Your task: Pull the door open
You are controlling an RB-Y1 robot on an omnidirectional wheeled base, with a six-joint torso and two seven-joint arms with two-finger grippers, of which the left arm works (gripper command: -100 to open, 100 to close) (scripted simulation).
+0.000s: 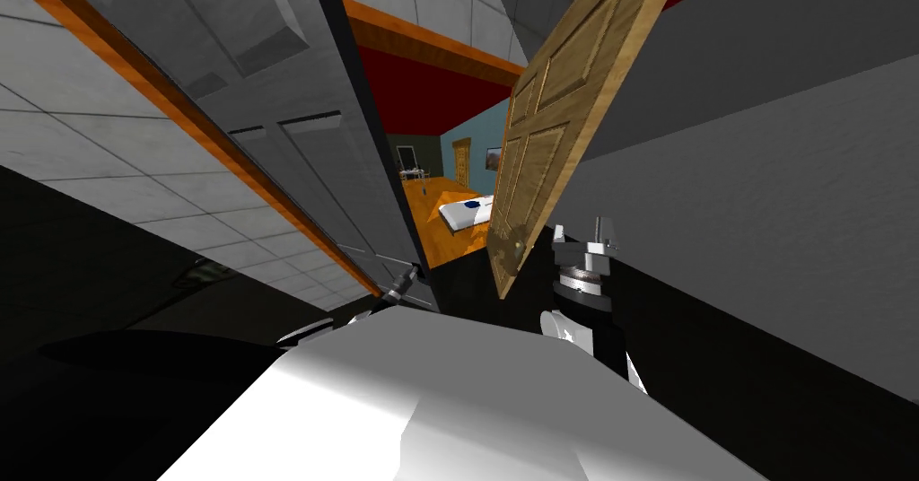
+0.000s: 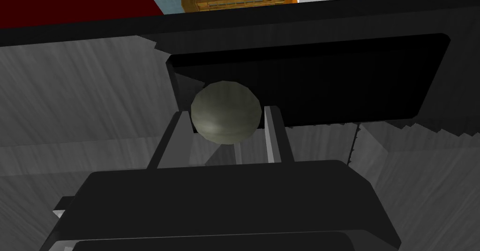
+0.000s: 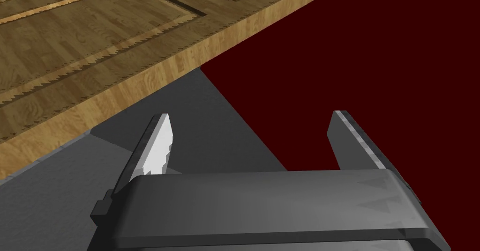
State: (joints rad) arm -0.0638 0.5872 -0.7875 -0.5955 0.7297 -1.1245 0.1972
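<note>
Left of centre in the head view, the grey door (image 1: 296,144) shows its dark edge. Low on it, the left gripper (image 1: 406,280) is clamped on the round knob (image 2: 226,111), fingers (image 2: 276,136) pressing both sides. In the middle, an orange floor (image 1: 431,233) shows through the gap. Right of centre, the wooden door (image 1: 556,117) stands wide open, and the right gripper (image 3: 251,117) hangs beside its edge, fingers spread apart.

Grey door (image 1: 296,144) w/ sunk panels and a dark edge, swung partly open, gap past its edge. Round dull grey-green knob (image 2: 226,112) sits near that edge, pinched on both sides by left gripper (image 2: 226,117).
</note>
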